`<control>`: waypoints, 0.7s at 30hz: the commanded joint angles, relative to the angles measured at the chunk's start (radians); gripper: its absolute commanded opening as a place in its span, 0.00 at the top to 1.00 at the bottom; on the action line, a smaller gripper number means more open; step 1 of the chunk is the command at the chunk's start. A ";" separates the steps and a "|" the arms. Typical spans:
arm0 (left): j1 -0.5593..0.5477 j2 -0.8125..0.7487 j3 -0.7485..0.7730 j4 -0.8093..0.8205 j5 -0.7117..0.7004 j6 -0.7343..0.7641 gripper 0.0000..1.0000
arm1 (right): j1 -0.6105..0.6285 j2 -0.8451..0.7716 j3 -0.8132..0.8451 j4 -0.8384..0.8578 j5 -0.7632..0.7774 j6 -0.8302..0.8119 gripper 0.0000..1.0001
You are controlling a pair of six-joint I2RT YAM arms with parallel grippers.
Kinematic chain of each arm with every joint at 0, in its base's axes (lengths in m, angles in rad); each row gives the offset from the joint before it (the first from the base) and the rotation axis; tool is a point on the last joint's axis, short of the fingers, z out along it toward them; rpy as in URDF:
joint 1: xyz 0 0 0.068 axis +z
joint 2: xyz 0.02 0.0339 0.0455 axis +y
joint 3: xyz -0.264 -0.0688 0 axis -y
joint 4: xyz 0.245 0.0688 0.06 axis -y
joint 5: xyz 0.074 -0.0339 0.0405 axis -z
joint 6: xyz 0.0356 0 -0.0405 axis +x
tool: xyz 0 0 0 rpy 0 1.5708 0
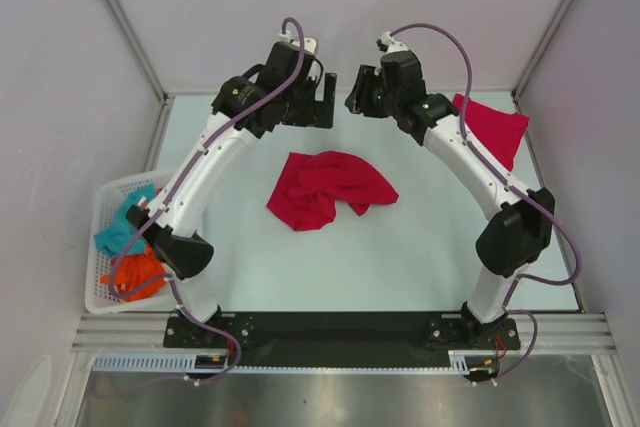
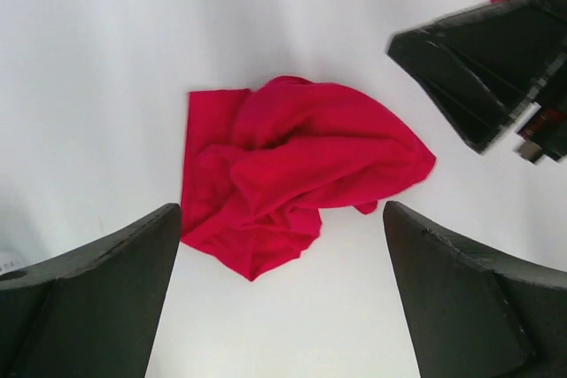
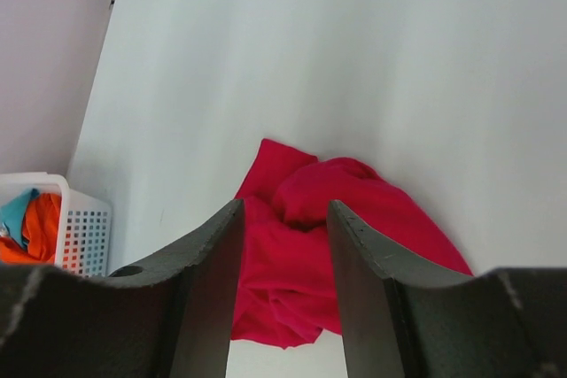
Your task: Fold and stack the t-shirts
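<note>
2 arms up, 1 crumpled shirt under them.
The left gripper (image 1: 322, 107) hangs over the far side of the table (image 1: 400, 257), fingers wide apart. The right gripper (image 1: 356, 97) faces it, fingers apart too. 1 red t-shirt (image 1: 330, 189) lies bunched mid-table, and a 2nd t-shirt (image 1: 495, 127) sits in the far right corner, beside the right arm. A white basket (image 1: 98, 299) holds teal and orange cloth on the left.
</note>
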 commanded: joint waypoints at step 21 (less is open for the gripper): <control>0.131 -0.242 -0.177 0.008 -0.064 -0.084 0.00 | 0.186 0.008 -0.453 0.104 0.012 0.083 0.53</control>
